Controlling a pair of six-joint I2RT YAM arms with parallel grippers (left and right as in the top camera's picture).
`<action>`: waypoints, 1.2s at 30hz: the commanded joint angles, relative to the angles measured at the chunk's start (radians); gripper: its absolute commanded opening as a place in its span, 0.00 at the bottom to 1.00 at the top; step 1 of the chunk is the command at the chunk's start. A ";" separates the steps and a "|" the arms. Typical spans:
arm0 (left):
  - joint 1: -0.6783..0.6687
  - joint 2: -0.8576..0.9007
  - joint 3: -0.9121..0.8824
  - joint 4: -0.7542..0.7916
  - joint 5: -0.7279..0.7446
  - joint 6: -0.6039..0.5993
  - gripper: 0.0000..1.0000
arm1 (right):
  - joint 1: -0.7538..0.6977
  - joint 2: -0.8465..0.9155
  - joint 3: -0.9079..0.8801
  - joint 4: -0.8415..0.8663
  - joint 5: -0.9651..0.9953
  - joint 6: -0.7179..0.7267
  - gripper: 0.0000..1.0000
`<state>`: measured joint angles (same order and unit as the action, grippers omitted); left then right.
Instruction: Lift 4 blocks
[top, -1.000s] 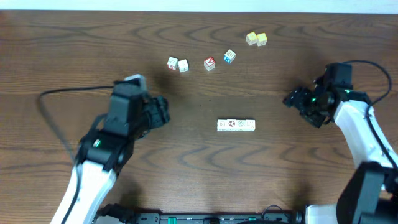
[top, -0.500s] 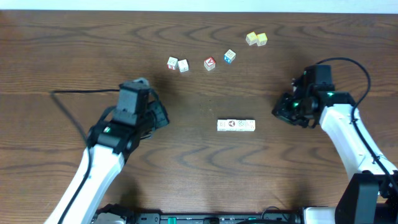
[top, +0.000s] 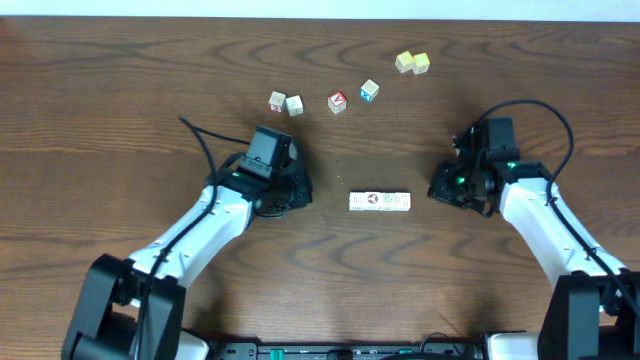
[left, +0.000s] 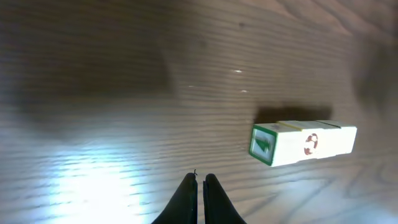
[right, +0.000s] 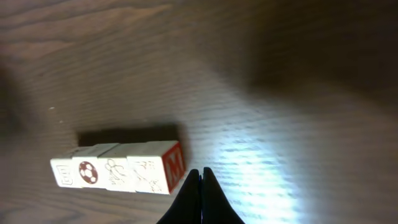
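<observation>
Four cream-white blocks (top: 380, 201) lie end to end in one short row on the wooden table. My left gripper (top: 303, 194) is to the left of the row, shut and empty. In the left wrist view its tips (left: 200, 179) sit short of the blocks (left: 303, 144), whose near end face is green. My right gripper (top: 435, 189) is to the right of the row, also shut on nothing. In the right wrist view its closed tips (right: 200, 172) almost reach the end of the blocks (right: 118, 172) that carries a red M; whether they touch is unclear.
At the back of the table lie two small pale cubes (top: 285, 103), a red-faced cube (top: 337, 102), a blue-faced cube (top: 369, 91) and two pale yellow cubes (top: 412, 63). A black cable (top: 205, 137) trails behind the left arm.
Both arms have swung inward toward the row of blocks, the left one farther. Both grippers have gone from open to shut.
</observation>
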<state>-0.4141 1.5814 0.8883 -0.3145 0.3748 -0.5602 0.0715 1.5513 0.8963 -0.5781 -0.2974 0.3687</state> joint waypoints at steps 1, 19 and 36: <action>-0.003 0.018 0.010 0.030 0.035 0.027 0.07 | -0.010 0.019 -0.031 0.035 -0.098 -0.045 0.01; -0.019 0.108 0.010 0.080 -0.024 0.024 0.07 | -0.050 0.145 -0.031 0.091 -0.097 -0.041 0.01; -0.059 0.161 0.010 0.140 -0.011 0.024 0.07 | -0.037 0.145 -0.031 0.004 -0.175 -0.047 0.01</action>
<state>-0.4721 1.7374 0.8883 -0.1776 0.3611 -0.5491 0.0368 1.6951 0.8707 -0.5545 -0.4431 0.3431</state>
